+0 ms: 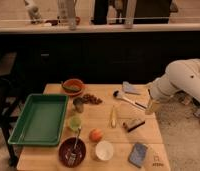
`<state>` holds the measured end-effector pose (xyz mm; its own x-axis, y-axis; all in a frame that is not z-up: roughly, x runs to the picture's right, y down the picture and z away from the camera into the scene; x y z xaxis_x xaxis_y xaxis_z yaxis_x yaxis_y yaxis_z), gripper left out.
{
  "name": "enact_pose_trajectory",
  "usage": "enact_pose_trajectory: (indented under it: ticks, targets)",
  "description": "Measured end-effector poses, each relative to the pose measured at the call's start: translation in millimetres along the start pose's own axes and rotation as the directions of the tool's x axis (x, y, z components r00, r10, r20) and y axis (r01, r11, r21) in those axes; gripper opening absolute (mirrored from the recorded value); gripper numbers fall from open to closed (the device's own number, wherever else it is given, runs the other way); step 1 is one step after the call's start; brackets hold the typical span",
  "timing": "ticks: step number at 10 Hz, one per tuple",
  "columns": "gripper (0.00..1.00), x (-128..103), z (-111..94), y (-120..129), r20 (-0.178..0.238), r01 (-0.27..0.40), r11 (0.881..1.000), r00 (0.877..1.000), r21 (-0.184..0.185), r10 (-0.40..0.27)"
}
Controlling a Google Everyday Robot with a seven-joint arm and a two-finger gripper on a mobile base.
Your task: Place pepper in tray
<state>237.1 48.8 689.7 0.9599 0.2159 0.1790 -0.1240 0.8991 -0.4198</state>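
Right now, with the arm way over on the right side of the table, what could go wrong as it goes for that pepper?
1. The gripper hangs open at the right edge of the table, while the pepper lies in the orange bowl far across. Reaching over could knock the dark cup or the brush.
2. The pepper is slim and sits inside the bowl, so the gripper might catch the rim and tip it.

Claw (pixel 151 106) spread — at table (pixel 100 114) edge, pepper (pixel 69 88) in bowl (pixel 74 81)
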Motion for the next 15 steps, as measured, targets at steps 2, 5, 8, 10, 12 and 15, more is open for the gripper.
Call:
enact_pose_trajectory:
  ticks: [2, 5, 8, 10, 12, 15]
  targets:
    - [0.80, -13.5, 5.3, -10.3, 0.042, -0.006, 1.000, 0.999, 0.029, 0.005]
    - [0.80, -45.7, 15.4, -34.1, 0.100, 0.000, 0.998, 0.995, 0.061, -0.006]
    - [0.80, -75.0, 20.0, -50.5, 0.136, 0.050, 0.996, 0.989, 0.073, -0.060]
    - [0.80, -81.7, 22.1, -52.2, 0.140, 0.073, 0.995, 0.987, 0.069, -0.082]
    - [0.80, -80.0, 21.4, -51.9, 0.139, 0.070, 0.995, 0.987, 0.070, -0.080]
    - [0.80, -81.9, 25.6, -53.8, 0.146, 0.063, 0.995, 0.986, 0.080, -0.074]
